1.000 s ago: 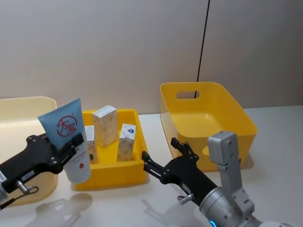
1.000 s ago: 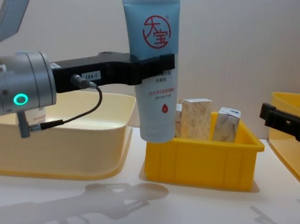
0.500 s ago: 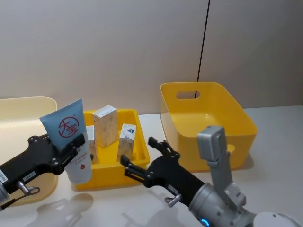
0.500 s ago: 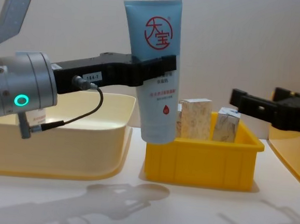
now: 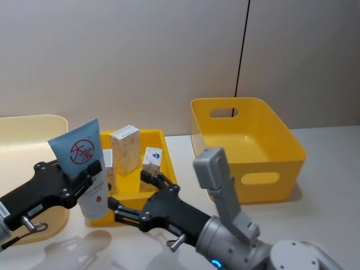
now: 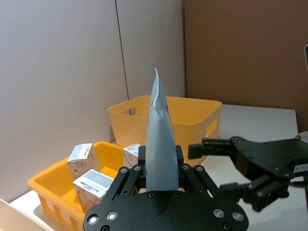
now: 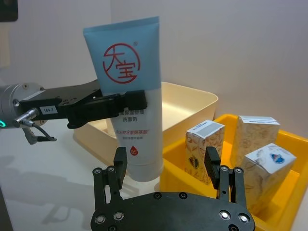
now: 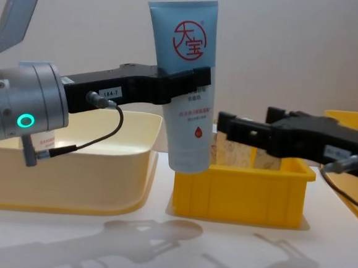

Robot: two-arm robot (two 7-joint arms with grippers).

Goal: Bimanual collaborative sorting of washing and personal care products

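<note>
1. The left pincer (image 8: 184, 83) is clenched on the tube (image 8: 185, 41) at about mid-body. It holds it in the air above the desk (image 8: 157, 250).
2. The tube's long axis stands near upright, with the flat crimped end above the left pincer and the cap end hanging below it.
3. The right pincer (image 5: 132, 195) is released, its fingers spread wide. In the chest view its leading fingertip sits just beside the tube's lower body, apparently not yet touching.
4. From the right wrist view, the tube lies straight ahead of the right pincer, roughly within the gap between the fingers. The fingers spread sideways across the tube's upright axis.
5. My judgement is that a handover is being set up, and the free stretch just under the left pincer's grip is the place to close.
6. The cartons (image 5: 125, 149) stand in the tray (image 8: 242, 195) right behind the right pincer's reach, so drifting past the tube could knock them.
</note>
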